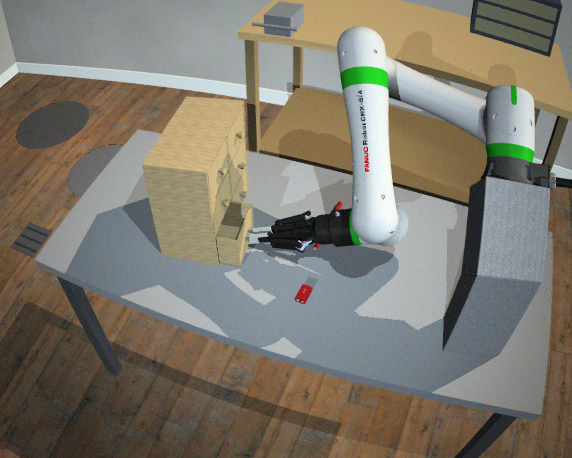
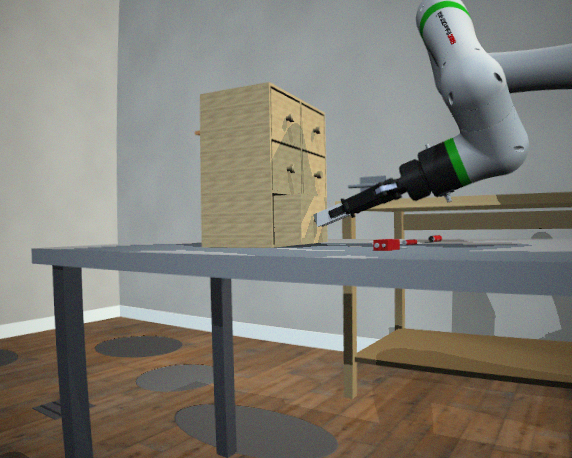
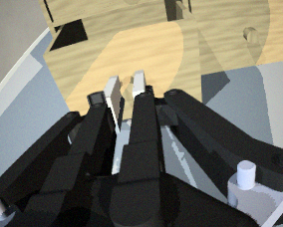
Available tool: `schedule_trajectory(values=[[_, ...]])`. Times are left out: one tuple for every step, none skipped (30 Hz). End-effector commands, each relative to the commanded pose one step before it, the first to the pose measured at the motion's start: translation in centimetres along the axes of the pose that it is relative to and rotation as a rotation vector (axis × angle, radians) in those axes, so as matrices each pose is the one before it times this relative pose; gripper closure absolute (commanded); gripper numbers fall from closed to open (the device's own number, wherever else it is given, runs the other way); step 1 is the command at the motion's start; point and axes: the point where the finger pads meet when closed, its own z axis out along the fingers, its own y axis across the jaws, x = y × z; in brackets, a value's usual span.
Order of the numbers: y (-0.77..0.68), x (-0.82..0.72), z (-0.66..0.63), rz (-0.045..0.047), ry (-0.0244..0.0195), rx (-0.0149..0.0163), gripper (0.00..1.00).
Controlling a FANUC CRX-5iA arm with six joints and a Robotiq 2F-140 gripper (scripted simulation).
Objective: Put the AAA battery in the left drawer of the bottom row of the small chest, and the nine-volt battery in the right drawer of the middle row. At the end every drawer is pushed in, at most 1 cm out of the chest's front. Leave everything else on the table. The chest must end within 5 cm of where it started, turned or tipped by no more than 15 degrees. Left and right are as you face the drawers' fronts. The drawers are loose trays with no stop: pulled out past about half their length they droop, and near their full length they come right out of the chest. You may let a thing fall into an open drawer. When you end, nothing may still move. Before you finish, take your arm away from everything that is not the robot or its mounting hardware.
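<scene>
The small wooden chest [image 1: 200,180] stands on the grey table, with its drawer fronts facing my arm. Its bottom-left drawer [image 1: 234,237] is pulled partly out and shows an open cavity; it also shows in the exterior view [image 2: 296,220]. My gripper [image 1: 254,235] slants down to that drawer's front and is shut on its knob, which is hidden between the fingers. The red nine-volt battery [image 1: 305,291] [image 2: 386,244] lies flat on the table in front of the chest. Two small red cylinders [image 2: 410,242] [image 2: 434,238] lie near my wrist; I cannot tell which is the AAA battery.
The other drawers look pushed in. My arm's grey pedestal [image 1: 505,250] stands at the table's right end. A wooden side table [image 1: 400,60] behind holds a grey box [image 1: 283,17] and a dark shelf unit [image 1: 515,22].
</scene>
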Motion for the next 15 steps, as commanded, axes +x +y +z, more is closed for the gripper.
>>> schedule_trajectory(values=[[-0.013, -0.047, -0.167, 0.00022, 0.00009, 0.00009, 0.92], [0.000, 0.000, 0.000, 0.00000, 0.00000, 0.00000, 0.92], [0.000, 0.000, 0.000, 0.00000, 0.00000, 0.00000, 0.92], [0.000, -0.021, -0.056, 0.00000, 0.00000, 0.00000, 0.92], [0.000, -0.019, -0.051, 0.00000, 0.00000, 0.00000, 0.92], [0.000, -0.017, -0.046, 0.00000, 0.00000, 0.00000, 0.92], [0.000, -0.015, -0.041, 0.00000, 0.00000, 0.00000, 0.92], [0.000, -0.013, -0.036, 0.00000, 0.00000, 0.00000, 0.92], [0.000, -0.011, -0.032, 0.00000, 0.00000, 0.00000, 0.92], [0.000, -0.010, -0.027, 0.00000, 0.00000, 0.00000, 0.92], [0.000, -0.008, -0.023, 0.00000, 0.00000, 0.00000, 0.92], [0.000, -0.007, -0.019, 0.00000, 0.00000, 0.00000, 0.92], [0.000, -0.005, -0.015, 0.00000, 0.00000, 0.00000, 0.92], [0.000, -0.004, -0.012, 0.00000, 0.00000, 0.00000, 0.92], [0.000, -0.003, -0.009, 0.00000, 0.00000, 0.00000, 0.92]])
